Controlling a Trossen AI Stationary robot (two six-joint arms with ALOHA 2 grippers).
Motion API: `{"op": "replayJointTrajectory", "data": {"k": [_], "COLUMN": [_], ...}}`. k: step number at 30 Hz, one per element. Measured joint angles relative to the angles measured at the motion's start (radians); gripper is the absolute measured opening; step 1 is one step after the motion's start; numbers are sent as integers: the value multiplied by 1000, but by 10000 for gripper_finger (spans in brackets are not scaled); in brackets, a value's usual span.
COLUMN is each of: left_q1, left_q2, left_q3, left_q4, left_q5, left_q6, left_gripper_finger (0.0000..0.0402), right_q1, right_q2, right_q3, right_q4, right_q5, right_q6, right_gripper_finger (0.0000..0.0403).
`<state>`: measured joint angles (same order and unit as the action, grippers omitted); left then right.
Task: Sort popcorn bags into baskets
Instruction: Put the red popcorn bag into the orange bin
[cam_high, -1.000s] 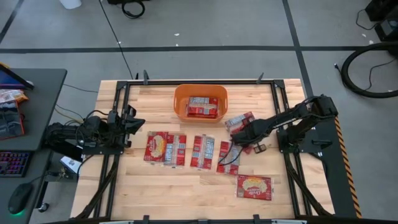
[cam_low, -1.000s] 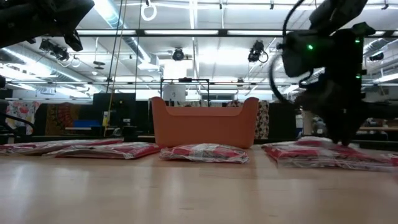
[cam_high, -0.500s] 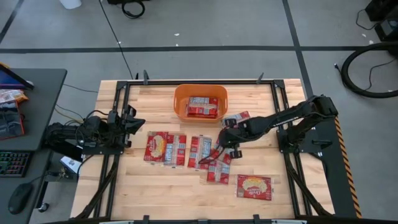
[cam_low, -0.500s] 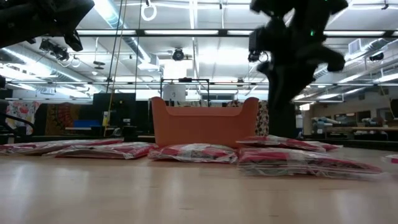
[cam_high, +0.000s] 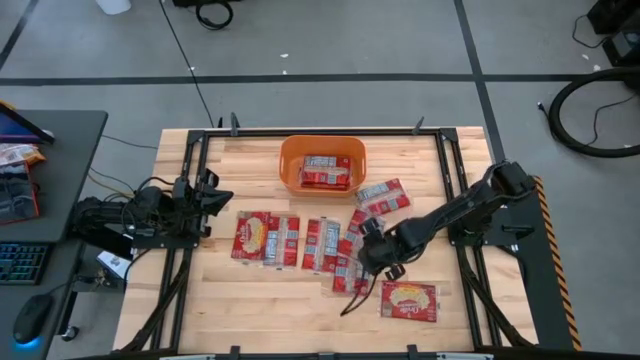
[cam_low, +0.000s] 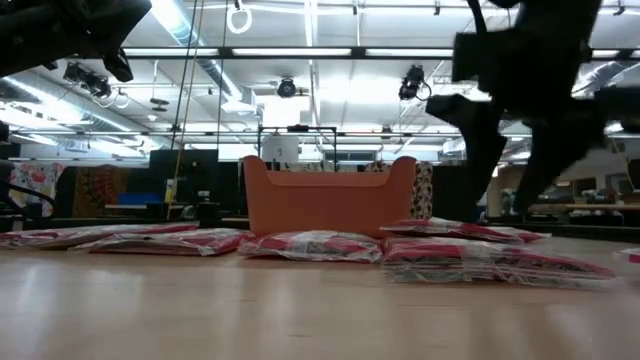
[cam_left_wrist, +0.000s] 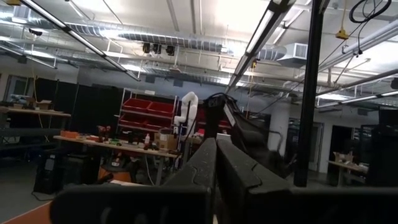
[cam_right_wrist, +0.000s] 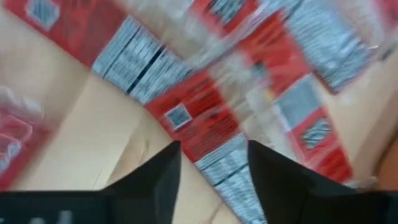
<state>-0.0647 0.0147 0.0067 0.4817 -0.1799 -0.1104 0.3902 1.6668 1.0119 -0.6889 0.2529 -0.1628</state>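
Note:
Red popcorn bags with white label panels lie flat on the wooden table: two (cam_high: 265, 238) at the left of the row, one (cam_high: 322, 245) beside them, one (cam_high: 350, 265) skewed and overlapping it, one (cam_high: 383, 195) near the basket, and one (cam_high: 408, 300) toward the near edge. One more bag (cam_high: 325, 170) lies inside the orange basket (cam_high: 290, 165) at the far middle. My right gripper (cam_high: 374, 262) stands open over the skewed bag (cam_right_wrist: 205, 118), one finger to each side of it. My left gripper (cam_high: 212, 196) is shut at the table's left edge.
Black frame rails (cam_high: 455, 180) run along the table's edges. The basket (cam_low: 330, 205) stands behind the row of bags in the low view. Bare wood (cam_high: 270, 305) lies at the near left. A desk with a keyboard (cam_high: 20, 262) stands left of the table.
My right gripper has swung from the bag near the basket toward the table's left, then toward the near edge, and has opened. The bag below it has slid left and nearward and turned, and now overlaps the neighbouring bag in the row.

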Motion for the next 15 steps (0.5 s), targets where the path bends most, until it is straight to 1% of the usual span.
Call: {"op": "replayJointTrajectory", "data": {"k": [4, 7, 10, 15], "left_q1": [0, 0, 0, 0], "left_q2": [0, 0, 0, 0], "left_q3": [0, 0, 0, 0], "left_q4": [0, 1, 1, 0], "left_q5": [0, 0, 0, 0], "left_q6": [-1, -1, -1, -1], "left_gripper_finger": [18, 18, 18, 18], "right_q1": [36, 46, 47, 47], "right_q2": [64, 83, 78, 65], "right_q3": [0, 0, -17, -67], "right_q4": [-55, -94, -90, -84], "right_q5": [152, 235, 253, 254], "right_q6": [-16, -17, -16, -16], "right_gripper_finger": [242, 255, 254, 237]}}
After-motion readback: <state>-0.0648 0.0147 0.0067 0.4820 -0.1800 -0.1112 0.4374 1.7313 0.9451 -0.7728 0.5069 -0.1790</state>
